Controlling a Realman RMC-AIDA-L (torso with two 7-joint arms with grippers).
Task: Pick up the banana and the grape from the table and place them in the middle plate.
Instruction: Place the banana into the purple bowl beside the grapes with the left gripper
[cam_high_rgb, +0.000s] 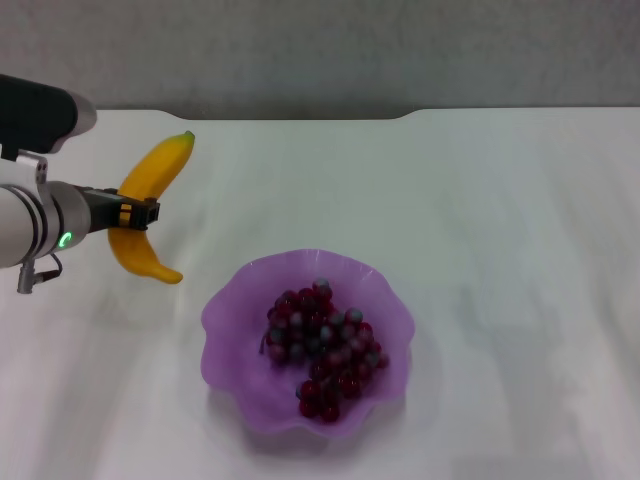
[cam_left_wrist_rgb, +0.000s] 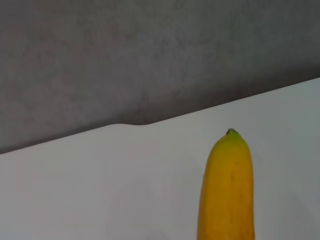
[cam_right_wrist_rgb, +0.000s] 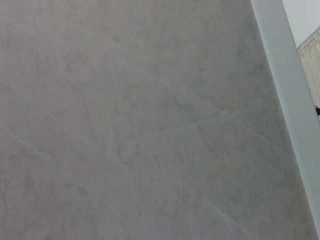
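Note:
The yellow banana (cam_high_rgb: 152, 205) is held at its middle by my left gripper (cam_high_rgb: 135, 213), which is shut on it at the table's left, left of and above the plate. Its green tip points to the far edge; it also shows in the left wrist view (cam_left_wrist_rgb: 226, 190). The bunch of dark red-purple grapes (cam_high_rgb: 322, 348) lies inside the translucent purple plate (cam_high_rgb: 232, 310) at the middle front of the white table (cam_high_rgb: 480, 220). My right gripper is out of view; its wrist view shows mostly a grey wall.
The table's white notched far edge (cam_high_rgb: 400, 113) runs along the back, with a grey wall (cam_left_wrist_rgb: 150, 60) behind it.

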